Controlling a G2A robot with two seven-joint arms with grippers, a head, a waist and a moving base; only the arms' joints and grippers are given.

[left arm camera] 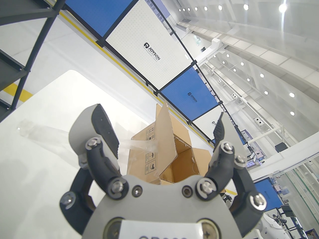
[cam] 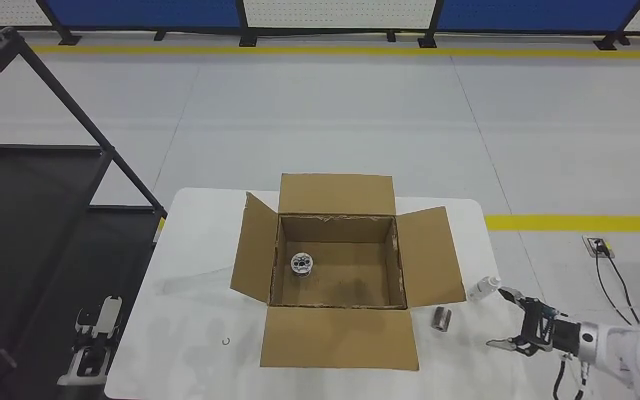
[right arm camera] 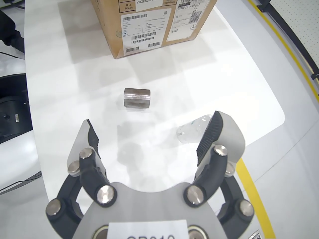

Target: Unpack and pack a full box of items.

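— What's lying on the white table [cam: 200,300]?

— Nearest the robot, a small ring [cam: 227,341] is lying toward the left. A short metal cylinder [right arm camera: 136,97] is lying on its side toward the right, with a clear bottle [right arm camera: 190,131] farther right. The cardboard box [cam: 338,338] is sitting mid-table with its flaps open, and one round item [cam: 302,263] is resting inside near its left wall. Clear tape [cam: 190,283] is stretching across the table left of the box. Beyond, pale floor with a yellow line [cam: 560,222] is running to blue and white panels [cam: 140,12].

— And the arms?

— The left gripper [left arm camera: 159,115] is hanging off the table's near left corner, fingers spread, holding nothing. The right gripper [right arm camera: 152,119] is hovering at the near right corner, facing the cylinder, fingers apart and empty.
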